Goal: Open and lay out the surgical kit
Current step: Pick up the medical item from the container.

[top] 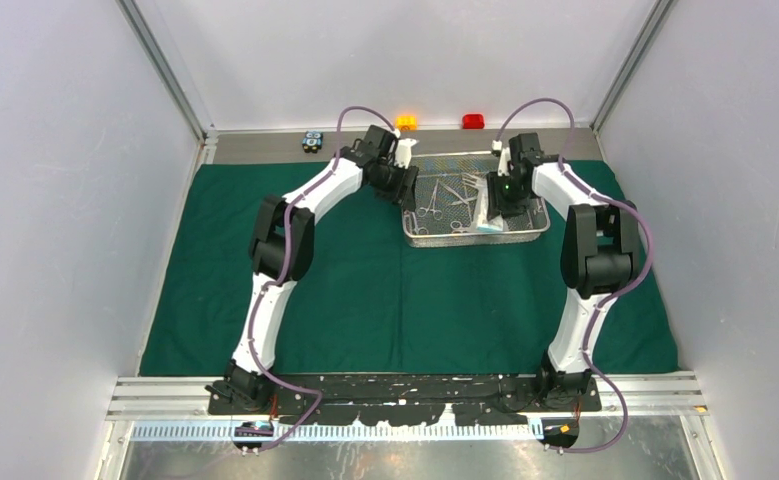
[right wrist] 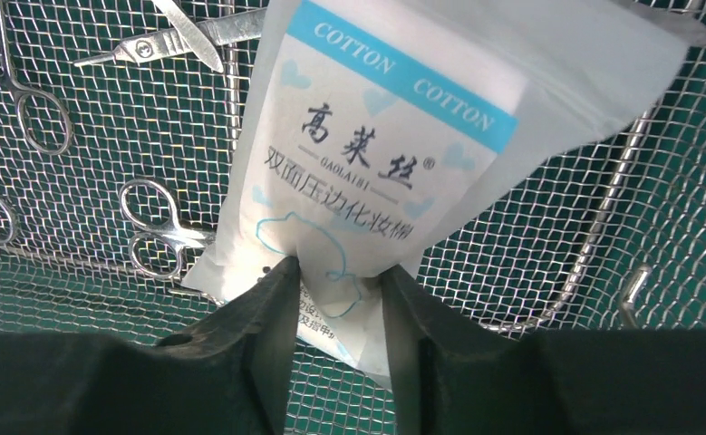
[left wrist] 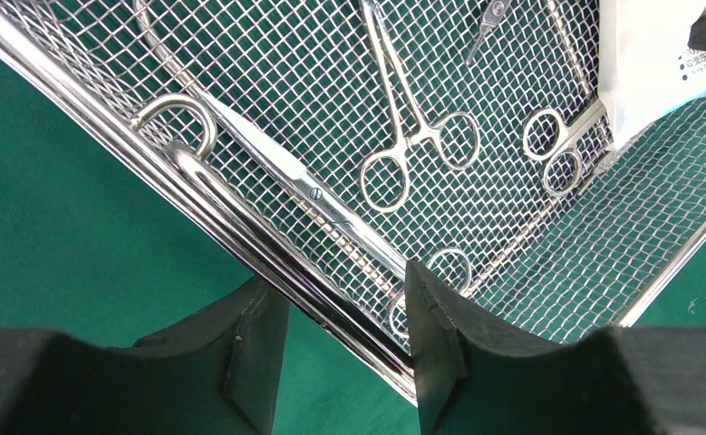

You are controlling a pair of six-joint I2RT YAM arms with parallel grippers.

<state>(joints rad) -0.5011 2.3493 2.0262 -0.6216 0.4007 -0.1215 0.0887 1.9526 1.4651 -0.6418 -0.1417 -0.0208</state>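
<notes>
The dark green cloth lies spread flat. The silver wire-mesh tray stands on it at the back centre. My left gripper is open, with its jaws astride the tray's left rim. Long scissors, forceps and small scissors lie in the tray. My right gripper is closing on the lower edge of the white-blue packet, which lies in the tray's right half. The packet also shows in the left wrist view.
An orange block, a red block and a black-blue block sit on the bare strip behind the cloth. White walls close in both sides. More steel tools lie in the tray beyond the packet.
</notes>
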